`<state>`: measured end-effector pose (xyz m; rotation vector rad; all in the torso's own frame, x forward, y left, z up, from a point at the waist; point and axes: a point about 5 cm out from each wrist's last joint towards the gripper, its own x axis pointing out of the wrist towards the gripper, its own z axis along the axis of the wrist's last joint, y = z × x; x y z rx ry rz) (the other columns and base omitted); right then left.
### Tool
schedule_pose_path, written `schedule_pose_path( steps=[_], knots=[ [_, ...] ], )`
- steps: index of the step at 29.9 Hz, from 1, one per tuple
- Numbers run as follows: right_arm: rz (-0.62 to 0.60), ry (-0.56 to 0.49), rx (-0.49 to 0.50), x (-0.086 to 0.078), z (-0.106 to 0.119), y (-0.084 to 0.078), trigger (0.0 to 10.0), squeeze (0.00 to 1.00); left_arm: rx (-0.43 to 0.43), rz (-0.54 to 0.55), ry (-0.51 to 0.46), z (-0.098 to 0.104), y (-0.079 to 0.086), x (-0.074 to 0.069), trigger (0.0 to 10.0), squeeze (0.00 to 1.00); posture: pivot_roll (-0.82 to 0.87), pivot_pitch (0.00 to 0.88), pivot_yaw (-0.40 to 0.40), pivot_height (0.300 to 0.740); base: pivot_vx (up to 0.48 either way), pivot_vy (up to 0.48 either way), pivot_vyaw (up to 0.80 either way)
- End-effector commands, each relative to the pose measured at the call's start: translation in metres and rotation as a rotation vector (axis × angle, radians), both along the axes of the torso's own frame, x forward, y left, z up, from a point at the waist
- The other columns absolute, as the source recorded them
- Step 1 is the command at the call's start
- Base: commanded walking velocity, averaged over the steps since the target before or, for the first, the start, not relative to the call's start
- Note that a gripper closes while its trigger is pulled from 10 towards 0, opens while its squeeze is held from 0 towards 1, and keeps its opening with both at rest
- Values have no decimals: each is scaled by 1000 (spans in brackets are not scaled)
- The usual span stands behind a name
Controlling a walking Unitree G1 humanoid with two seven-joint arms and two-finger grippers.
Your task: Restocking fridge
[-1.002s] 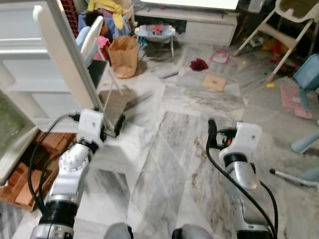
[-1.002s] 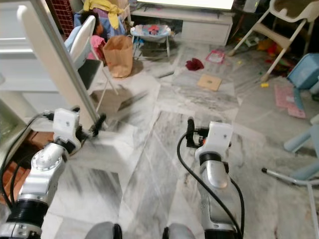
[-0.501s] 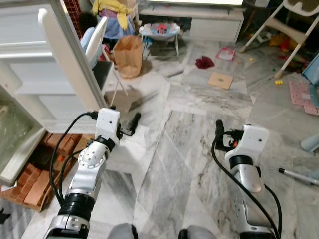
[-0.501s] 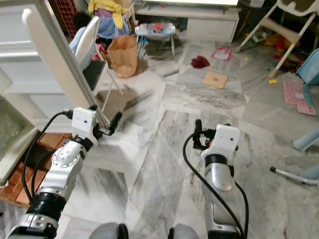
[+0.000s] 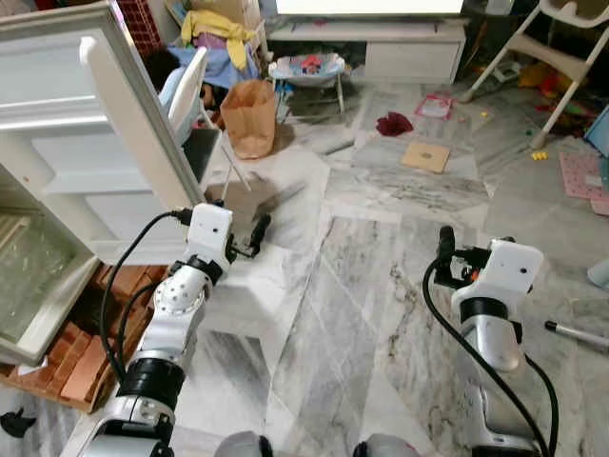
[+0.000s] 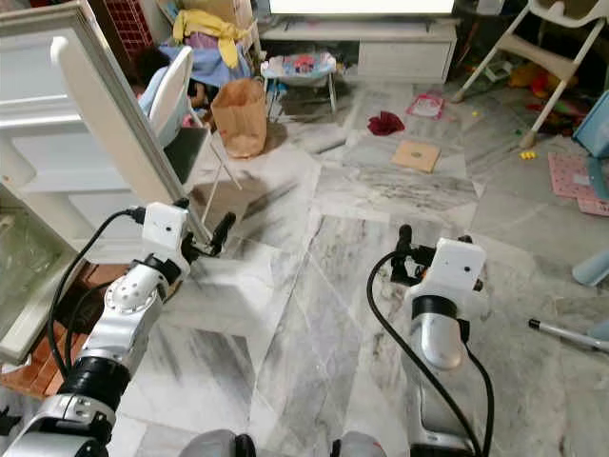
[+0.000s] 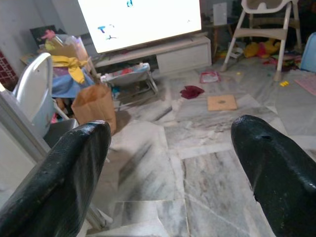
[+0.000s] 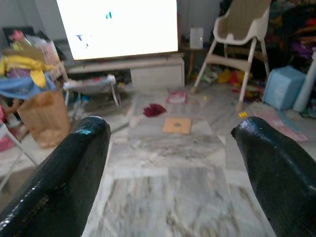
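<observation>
Silver L arm [image 5: 176, 309] raised by fridge door [image 5: 133, 124] | both grippers' jaws spread, nothing held

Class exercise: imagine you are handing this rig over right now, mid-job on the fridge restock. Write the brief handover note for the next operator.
Left gripper: open, holding nothing, raised close to the edge of the open fridge door.
Right gripper: open, holding nothing, held out over the marble floor.
Fridge: stands on the robot's left, door swung wide, white shelves showing.
Brown paper bag: on the floor farther ahead, beyond the door; contents cannot be seen.
Done: door is open.
Left: no item picked up yet; fetch the stock, load the shelves, close the door.
</observation>
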<state>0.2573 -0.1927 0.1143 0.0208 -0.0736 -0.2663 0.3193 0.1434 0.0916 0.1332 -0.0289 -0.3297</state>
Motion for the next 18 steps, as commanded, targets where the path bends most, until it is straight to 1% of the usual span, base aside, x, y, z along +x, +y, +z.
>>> schedule_pose_path(
  steps=[1,8,16,18],
  knots=[
    [-10,-5,10,1,0,0,10000,0,11,28,-18,5,9,4,10000,0,-136,0,94,740,0,0,0],
    [-19,-7,22,0,-3,2,10000,0,26,22,-29,7,11,6,10000,0,-126,0,109,740,0,0,0],
    [-46,-13,30,-2,-1,-3,10000,0,31,-2,-35,5,7,5,10000,0,-138,0,110,740,0,0,0],
    [-51,-3,28,-4,-3,-5,10000,0,30,-9,-36,5,6,5,10000,0,-137,0,108,740,0,0,-703]
  ],
)
